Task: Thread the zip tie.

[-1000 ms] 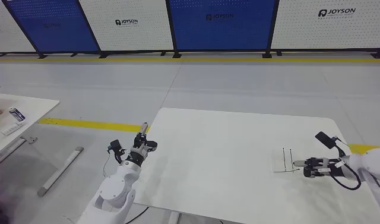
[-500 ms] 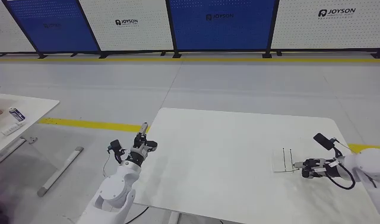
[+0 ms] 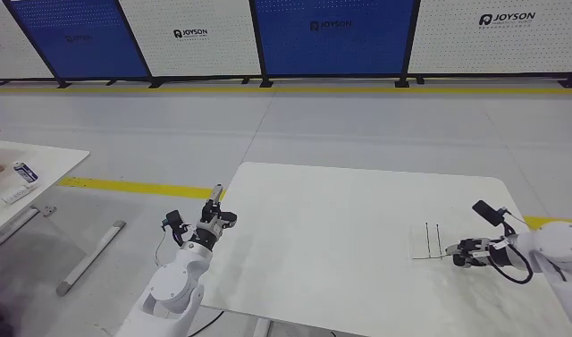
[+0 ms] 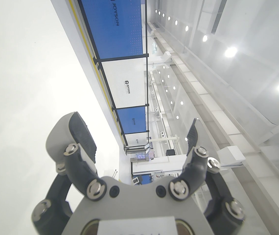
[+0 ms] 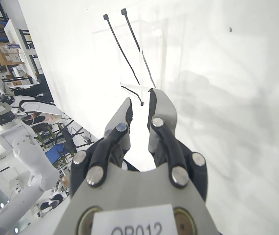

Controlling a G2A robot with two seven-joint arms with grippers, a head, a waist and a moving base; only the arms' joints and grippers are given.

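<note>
- Left end effector [image 4: 137, 128]: at left edge of counter [image 3: 340, 239], jaws wide, empty, well apart from ties.
- Curved zip tie [image 5: 133, 91]: flat on counter's right side, head just ahead of right end effector [image 5: 140, 99]. Tips narrowly parted, nothing held.
- Straight ties [image 5: 122, 50]: just beyond, long axes running away from it.
- Right arm nearer.
- Blue-white panels [image 3: 331, 24] behind.

Industrial hall or robotics lab floor, going by blue and white perforated partition panels [image 3: 332, 29], yellow line [image 3: 134, 187] on grey floor [image 3: 268, 122], white work table [image 3: 340, 239], high ceiling lamps [image 4: 230, 51], stocked shelves [image 5: 6, 50].
</note>
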